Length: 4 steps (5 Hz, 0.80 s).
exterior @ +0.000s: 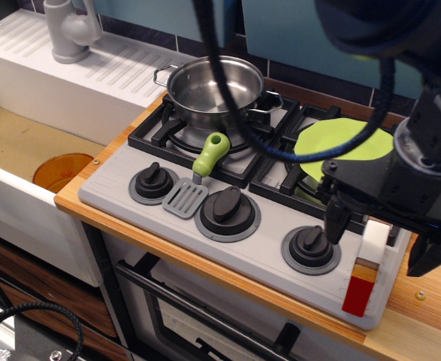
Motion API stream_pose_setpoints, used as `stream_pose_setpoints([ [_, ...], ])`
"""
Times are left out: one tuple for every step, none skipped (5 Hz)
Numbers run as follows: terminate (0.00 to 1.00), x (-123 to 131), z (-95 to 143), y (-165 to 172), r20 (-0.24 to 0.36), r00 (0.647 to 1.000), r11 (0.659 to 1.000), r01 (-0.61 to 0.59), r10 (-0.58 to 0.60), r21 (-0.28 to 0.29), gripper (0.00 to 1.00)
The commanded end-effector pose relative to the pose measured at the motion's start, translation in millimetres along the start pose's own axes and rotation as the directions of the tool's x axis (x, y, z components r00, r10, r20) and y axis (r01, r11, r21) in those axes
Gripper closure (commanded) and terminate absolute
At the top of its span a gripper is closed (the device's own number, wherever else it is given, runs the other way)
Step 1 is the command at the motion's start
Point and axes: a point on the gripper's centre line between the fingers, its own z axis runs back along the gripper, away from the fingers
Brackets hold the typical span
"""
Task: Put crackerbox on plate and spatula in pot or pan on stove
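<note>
The crackerbox (363,277) stands upright at the front right corner of the grey stove (244,252); its top is partly hidden by my arm. My gripper (382,239) is open, low over the box, with one finger (334,219) to its left and the other to its right. The lime-green plate (339,143) lies on the right burner, partly hidden behind the gripper. The spatula (198,177) lies in front of the left burner, grey blade between two knobs. The steel pot (212,90) sits empty on the left burner.
A sink basin at left holds an orange-brown disc (62,171). A grey faucet (70,30) stands at the back left. Black cables (220,53) hang over the pot. The wooden counter (423,308) edges the stove on the right.
</note>
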Motion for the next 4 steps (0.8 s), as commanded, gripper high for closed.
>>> stream_pose_setpoints([
  [0.00,4,-12,-1,0.060,0.998,1.000,0.003,-0.001,-0.025,0.00],
  [0.00,3,-24,-1,0.076,0.997,0.999,0.008,-0.005,-0.039,0.00],
  [0.00,2,-33,-6,0.078,0.997,0.999,0.006,-0.003,-0.043,0.00],
  [0.00,2,-29,-10,0.037,0.999,0.999,-0.018,0.019,-0.038,1.00],
])
